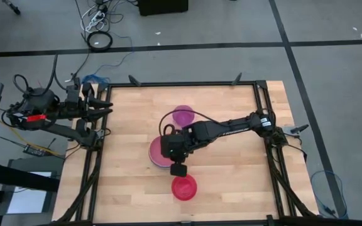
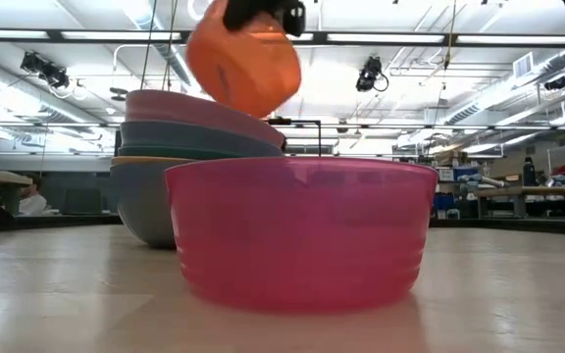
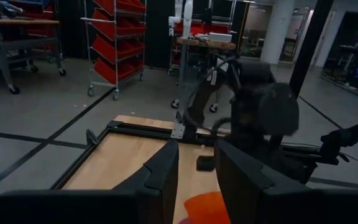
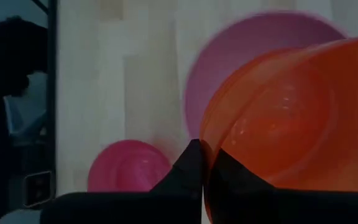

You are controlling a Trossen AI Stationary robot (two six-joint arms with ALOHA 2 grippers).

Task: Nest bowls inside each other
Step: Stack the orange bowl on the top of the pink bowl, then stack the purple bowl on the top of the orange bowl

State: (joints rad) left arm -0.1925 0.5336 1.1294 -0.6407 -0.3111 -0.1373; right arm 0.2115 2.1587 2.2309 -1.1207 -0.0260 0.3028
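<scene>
My right gripper [image 4: 202,168] is shut on an orange bowl [image 2: 243,64], which hangs tilted above a stack of nested bowls [image 2: 199,137] topped by a pink one [image 1: 156,150] at the table's middle. A magenta-red bowl [image 1: 184,187] stands on its base nearer the front edge, and a purple bowl [image 1: 183,115] stands on its base behind the arm. In the high view the arm hides the orange bowl. My left gripper [image 3: 197,180] waits open at the table's left edge, holding nothing. My right gripper pinches the orange bowl's rim [image 4: 205,134], one finger inside the bowl and one outside. The fingers slant down from the table's right. The bowl is lifted clear, tilted, above the pink top bowl [image 4: 247,56] of the stack.
A black frame [image 1: 263,125] runs round the wooden table. Bare wood lies to the right of the bowls and along the near edge. The room beyond holds shelves and benches, with cables on the floor behind the table.
</scene>
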